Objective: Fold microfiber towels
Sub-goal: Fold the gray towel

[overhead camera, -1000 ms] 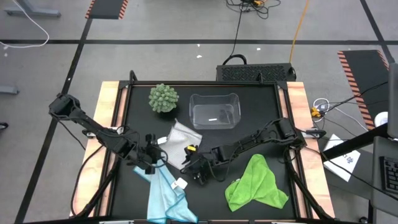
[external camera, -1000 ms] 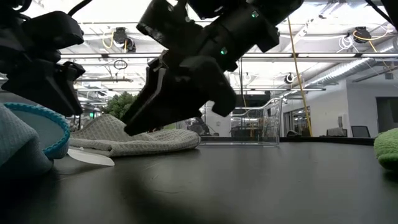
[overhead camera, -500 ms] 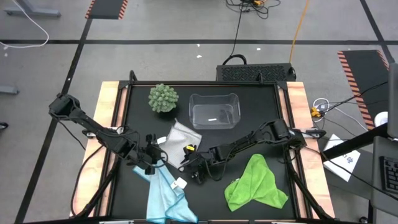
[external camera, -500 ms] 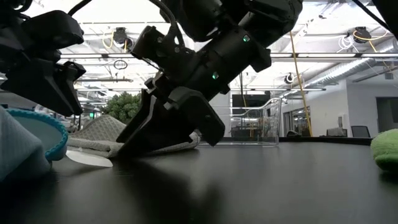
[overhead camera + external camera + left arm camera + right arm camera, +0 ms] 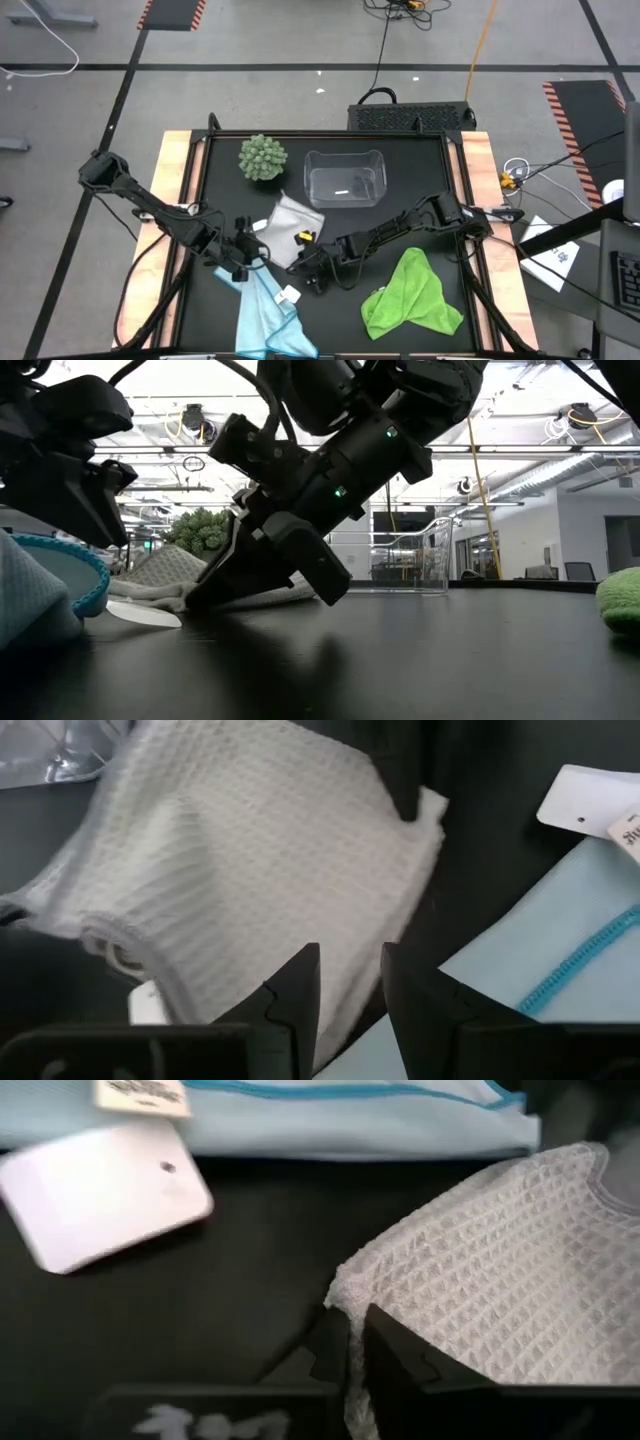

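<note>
Right claw (image 5: 355,1342) pinches the white towel (image 5: 480,1270) corner, so it should lift gently and fold across while left claw (image 5: 350,985) waits, spread.

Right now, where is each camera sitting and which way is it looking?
High view: above the table, facing straight down; both arms, white towel, green towel.
Low view: at tabletop height, facing across into the room; both arms, with the right pincer at the white towel.
Left wrist view: on the left arm, past its pincer at the white towel.
Right wrist view: on the right arm; its pincer pinches the towel's edge.
Shared: all four see the white towel.
</note>
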You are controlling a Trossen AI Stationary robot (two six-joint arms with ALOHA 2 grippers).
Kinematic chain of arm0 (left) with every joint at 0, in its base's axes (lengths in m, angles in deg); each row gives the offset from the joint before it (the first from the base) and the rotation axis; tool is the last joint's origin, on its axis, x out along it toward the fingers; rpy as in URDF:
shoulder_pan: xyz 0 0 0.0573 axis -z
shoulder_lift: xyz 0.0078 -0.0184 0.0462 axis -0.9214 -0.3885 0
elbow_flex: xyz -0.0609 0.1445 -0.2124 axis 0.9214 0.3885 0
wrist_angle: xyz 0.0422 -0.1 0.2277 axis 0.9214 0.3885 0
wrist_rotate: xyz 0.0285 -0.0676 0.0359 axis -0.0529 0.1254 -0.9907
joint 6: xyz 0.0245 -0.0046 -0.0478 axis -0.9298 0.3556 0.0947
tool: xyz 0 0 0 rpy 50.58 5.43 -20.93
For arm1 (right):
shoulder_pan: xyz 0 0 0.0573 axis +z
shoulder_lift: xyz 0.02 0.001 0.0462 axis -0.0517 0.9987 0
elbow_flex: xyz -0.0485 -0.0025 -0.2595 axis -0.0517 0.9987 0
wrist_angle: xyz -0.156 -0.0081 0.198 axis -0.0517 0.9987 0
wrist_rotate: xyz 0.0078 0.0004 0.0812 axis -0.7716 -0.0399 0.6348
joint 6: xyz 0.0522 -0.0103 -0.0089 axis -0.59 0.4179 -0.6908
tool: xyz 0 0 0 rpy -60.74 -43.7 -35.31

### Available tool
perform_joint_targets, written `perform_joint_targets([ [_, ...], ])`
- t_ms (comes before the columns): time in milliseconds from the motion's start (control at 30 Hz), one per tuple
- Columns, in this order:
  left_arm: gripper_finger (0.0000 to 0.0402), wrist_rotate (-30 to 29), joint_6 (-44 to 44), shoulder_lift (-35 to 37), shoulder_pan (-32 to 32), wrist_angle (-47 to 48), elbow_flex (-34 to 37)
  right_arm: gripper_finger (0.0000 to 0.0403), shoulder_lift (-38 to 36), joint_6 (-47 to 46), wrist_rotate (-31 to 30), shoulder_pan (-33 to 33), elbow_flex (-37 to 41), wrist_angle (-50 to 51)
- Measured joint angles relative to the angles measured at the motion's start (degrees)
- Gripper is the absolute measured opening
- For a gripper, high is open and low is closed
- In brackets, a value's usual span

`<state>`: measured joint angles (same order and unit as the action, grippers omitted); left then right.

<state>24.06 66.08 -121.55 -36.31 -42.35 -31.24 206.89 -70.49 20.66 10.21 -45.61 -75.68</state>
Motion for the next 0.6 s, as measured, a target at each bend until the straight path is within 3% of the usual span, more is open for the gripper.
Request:
perform_joint_targets([
  [233,0.0113,4.8,-9.2,0.0,2.0,0.4,0.0,0.0005,-4.0,-2.3,-0.1,1.3,0.1,4.8],
  [500,0.0113,-4.8,-16.3,0.0,4.1,-2.6,0.0,0.0005,-12.0,-5.6,0.2,1.9,0.1,8.0],
  [600,0.0113,-5.3,-18.5,0.0,4.1,-4.9,0.0,0.0005,-14.1,-6.6,1.7,1.1,0.1,9.1],
])
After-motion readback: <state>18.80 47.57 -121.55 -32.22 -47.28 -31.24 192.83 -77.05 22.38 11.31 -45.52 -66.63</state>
